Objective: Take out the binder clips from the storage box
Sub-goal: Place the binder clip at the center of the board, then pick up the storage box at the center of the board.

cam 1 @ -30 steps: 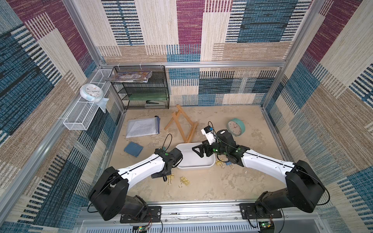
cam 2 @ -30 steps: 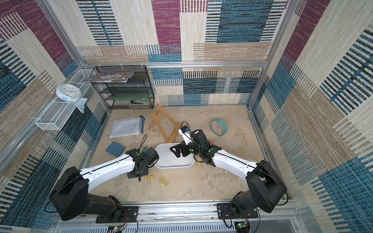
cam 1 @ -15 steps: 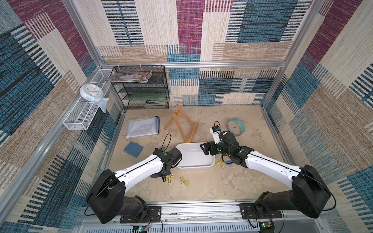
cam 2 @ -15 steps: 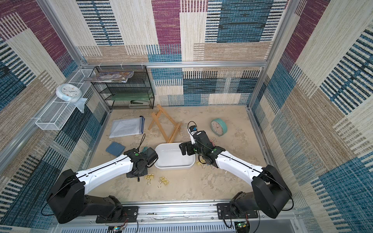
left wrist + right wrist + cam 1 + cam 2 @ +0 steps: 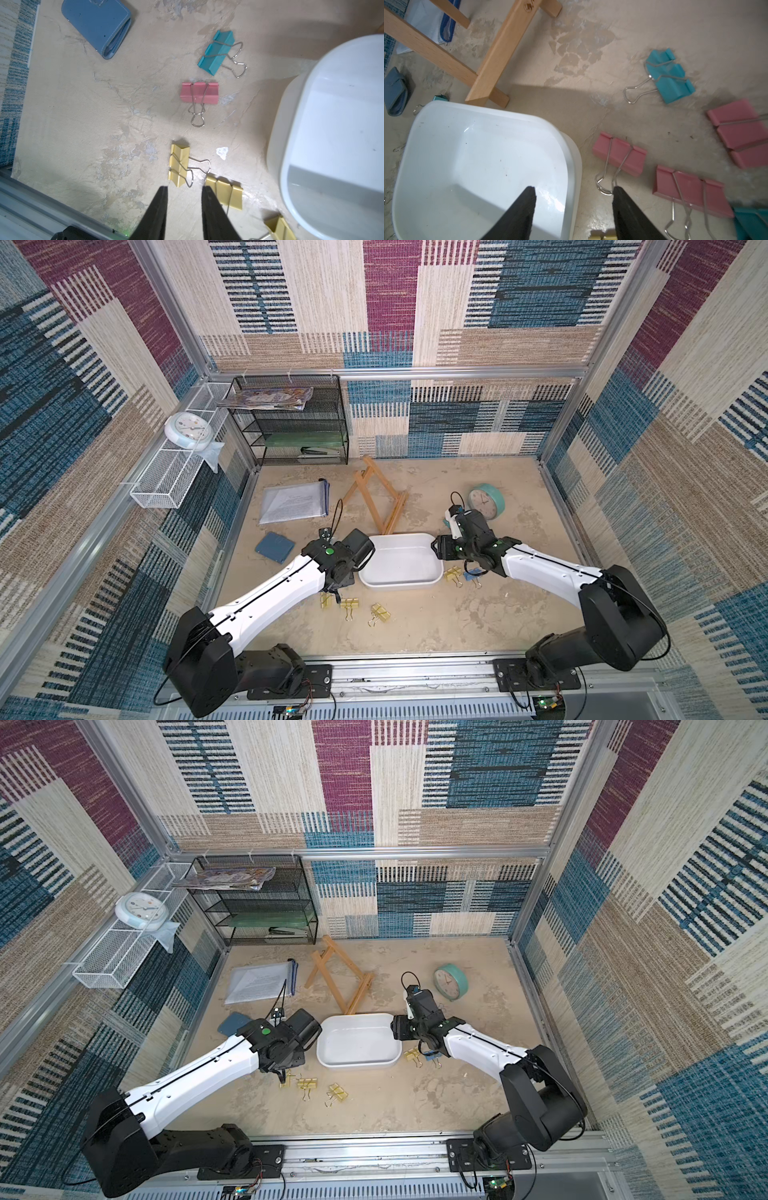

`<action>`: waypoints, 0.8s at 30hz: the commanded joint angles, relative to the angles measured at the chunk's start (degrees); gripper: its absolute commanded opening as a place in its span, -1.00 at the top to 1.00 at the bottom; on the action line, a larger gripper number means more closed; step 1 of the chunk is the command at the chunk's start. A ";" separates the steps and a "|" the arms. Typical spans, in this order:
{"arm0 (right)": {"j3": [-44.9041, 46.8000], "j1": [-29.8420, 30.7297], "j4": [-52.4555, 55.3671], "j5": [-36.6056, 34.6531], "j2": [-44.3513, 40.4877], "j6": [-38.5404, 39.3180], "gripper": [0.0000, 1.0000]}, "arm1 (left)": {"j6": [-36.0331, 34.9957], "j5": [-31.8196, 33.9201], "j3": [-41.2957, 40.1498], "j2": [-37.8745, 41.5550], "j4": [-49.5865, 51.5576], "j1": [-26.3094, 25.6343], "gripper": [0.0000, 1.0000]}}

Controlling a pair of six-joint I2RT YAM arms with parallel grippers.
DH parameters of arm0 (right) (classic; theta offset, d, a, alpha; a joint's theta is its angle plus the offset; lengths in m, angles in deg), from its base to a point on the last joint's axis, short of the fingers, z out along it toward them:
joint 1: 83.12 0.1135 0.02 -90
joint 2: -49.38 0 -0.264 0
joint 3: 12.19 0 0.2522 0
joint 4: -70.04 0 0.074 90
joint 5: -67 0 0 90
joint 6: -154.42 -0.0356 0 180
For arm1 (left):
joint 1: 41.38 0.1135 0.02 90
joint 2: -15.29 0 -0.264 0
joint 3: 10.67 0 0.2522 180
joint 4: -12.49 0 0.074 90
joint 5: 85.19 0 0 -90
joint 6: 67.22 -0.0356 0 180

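The white storage box (image 5: 399,583) (image 5: 356,1063) sits mid-table with nothing in it. Binder clips lie around it on the table. Yellow ones (image 5: 351,605) are at its front left, with a teal one (image 5: 217,52) and a pink one (image 5: 199,92) under the left wrist. Pink ones (image 5: 619,154) and a teal one (image 5: 670,76) lie to its right. My left gripper (image 5: 184,191) is open over bare table beside a yellow clip (image 5: 178,164), holding nothing. My right gripper (image 5: 574,190) (image 5: 440,549) is open, its jaws astride the box's right wall (image 5: 574,166).
A wooden easel (image 5: 380,499) lies just behind the box. A teal clock (image 5: 486,501) is at the back right. A blue wallet (image 5: 274,547) and a document pouch (image 5: 295,502) are at the left. A black mesh shelf (image 5: 291,423) stands in the back left corner.
My right gripper has moved right, from over the box's middle to its right end, and its jaws have narrowed. The left arm has risen a little and its gripper has opened.
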 commanded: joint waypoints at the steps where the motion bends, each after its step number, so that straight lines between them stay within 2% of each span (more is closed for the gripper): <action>1: -0.93 0.00 1.24 2.81 1.61 -0.21 -0.01 | -2.17 -1.15 1.73 -0.40 0.26 0.08 0.34; 4: -1.63 -0.01 1.25 3.82 2.43 0.64 0.33 | -2.56 -1.38 2.72 -1.24 0.21 0.05 0.34; 7: -2.29 0.08 1.41 3.75 2.70 1.98 0.58 | -2.61 -1.67 3.19 -1.95 -0.06 0.05 0.35; 11: -3.35 0.07 2.51 3.12 3.15 3.08 0.62 | -2.55 -2.43 2.71 -2.10 -1.12 -0.04 0.35; 17: -3.93 0.06 2.35 4.42 4.54 3.84 0.89 | -2.48 -3.31 2.57 -2.58 -2.01 0.01 0.36; 19: -3.17 0.37 0.31 4.89 3.89 4.48 0.98 | -2.31 -3.61 2.57 -2.38 -2.48 -0.04 0.36; 24: 3.57 1.35 -10.87 -0.31 -2.50 3.44 1.00 | -1.23 -4.59 1.29 -0.11 -6.25 -0.12 0.36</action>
